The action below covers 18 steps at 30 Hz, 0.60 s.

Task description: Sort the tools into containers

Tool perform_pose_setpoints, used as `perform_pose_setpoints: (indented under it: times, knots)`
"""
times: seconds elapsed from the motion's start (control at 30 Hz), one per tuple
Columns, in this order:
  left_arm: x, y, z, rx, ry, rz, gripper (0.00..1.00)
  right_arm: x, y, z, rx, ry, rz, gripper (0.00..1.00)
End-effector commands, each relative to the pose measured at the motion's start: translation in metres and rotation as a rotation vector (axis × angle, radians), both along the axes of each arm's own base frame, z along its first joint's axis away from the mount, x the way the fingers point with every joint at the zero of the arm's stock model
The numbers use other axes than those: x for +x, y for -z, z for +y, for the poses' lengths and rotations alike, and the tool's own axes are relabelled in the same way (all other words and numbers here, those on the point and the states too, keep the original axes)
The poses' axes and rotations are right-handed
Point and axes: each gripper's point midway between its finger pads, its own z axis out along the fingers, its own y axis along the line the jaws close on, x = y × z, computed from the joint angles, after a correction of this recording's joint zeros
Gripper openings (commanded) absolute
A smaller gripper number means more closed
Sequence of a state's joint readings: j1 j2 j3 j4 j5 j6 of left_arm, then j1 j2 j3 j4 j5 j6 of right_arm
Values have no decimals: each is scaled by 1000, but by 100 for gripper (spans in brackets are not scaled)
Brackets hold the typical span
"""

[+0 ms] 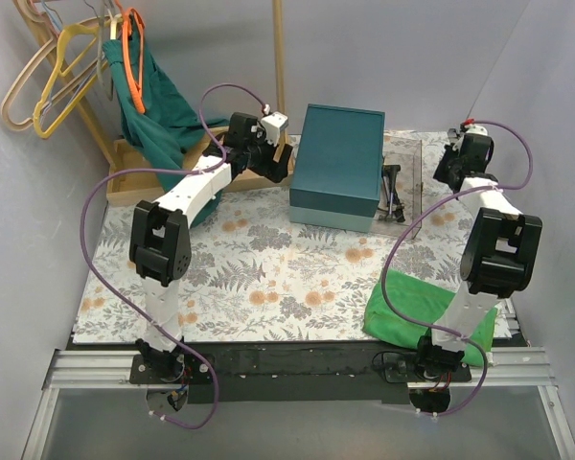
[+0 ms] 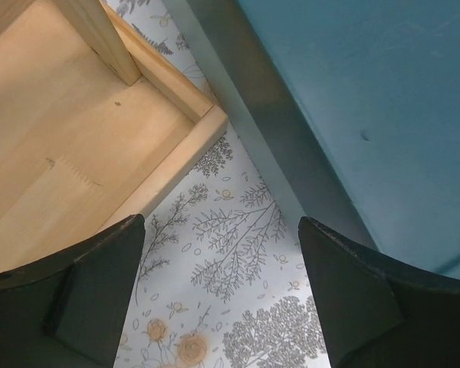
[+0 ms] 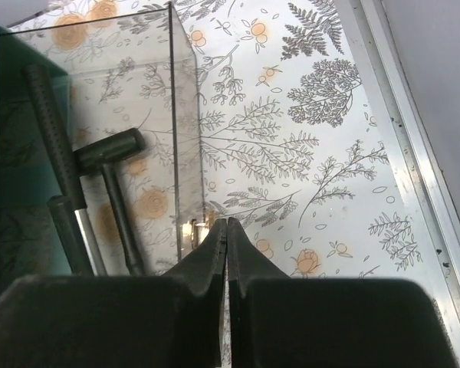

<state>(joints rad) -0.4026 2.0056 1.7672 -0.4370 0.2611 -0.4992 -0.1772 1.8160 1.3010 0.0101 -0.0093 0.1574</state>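
A clear plastic box at the back right holds black tools: a mallet and black-handled tools. A teal box stands at back centre and shows in the left wrist view. A wooden tray lies at back left. My left gripper is open and empty, above the cloth between the wooden tray's corner and the teal box. My right gripper is shut and empty, just outside the clear box's right side.
A flowered cloth covers the table. A green towel lies at the front right. A green cloth and hangers hang at the back left. A wooden pole stands left of the teal box. Grey walls close in on both sides.
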Motion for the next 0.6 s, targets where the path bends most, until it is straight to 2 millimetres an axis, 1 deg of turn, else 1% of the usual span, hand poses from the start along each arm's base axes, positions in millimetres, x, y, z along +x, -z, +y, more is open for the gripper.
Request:
perform_pose_setpoints:
  times: [0.0, 0.03, 0.07, 0.1, 0.13, 0.23, 0.27, 0.33, 0.43, 0.47, 0.53, 0.57]
  knots:
    - [21, -6, -8, -15, 14, -56, 81, 10, 13, -8, -29, 4, -3, 3]
    - [22, -4, -11, -20, 23, -55, 82, 10, 21, -9, -32, 2, 13, 3]
    - [22, -4, -12, -27, 32, -53, 82, 12, 25, -3, -15, -42, 13, 3]
    - [20, -1, -15, -35, 53, -47, 82, 14, 26, -1, -13, -58, 14, 3]
    - [19, -1, -17, -42, 68, -49, 82, 15, 36, 0, -4, -72, 30, 3]
    - [12, 4, -24, -59, 107, -28, 81, 18, 46, 13, 40, -133, 44, 3]
    - [12, 5, -25, -64, 111, -26, 81, 18, 47, 21, 69, -160, 43, 3]
    - [10, 6, -29, -76, 134, -16, 81, 20, 47, 29, 102, -175, 40, 3]
    - [6, 7, -39, -93, 181, -13, 81, 22, 43, 49, 136, -225, 31, 3]
    - [3, 8, -42, -95, 193, -10, 80, 22, 42, 61, 152, -254, 31, 3]
    - [2, 10, -49, -103, 213, -7, 80, 23, 41, 74, 182, -269, 33, 3]
    - [-1, 10, -53, -109, 228, -4, 80, 23, 40, 85, 193, -289, 32, 3]
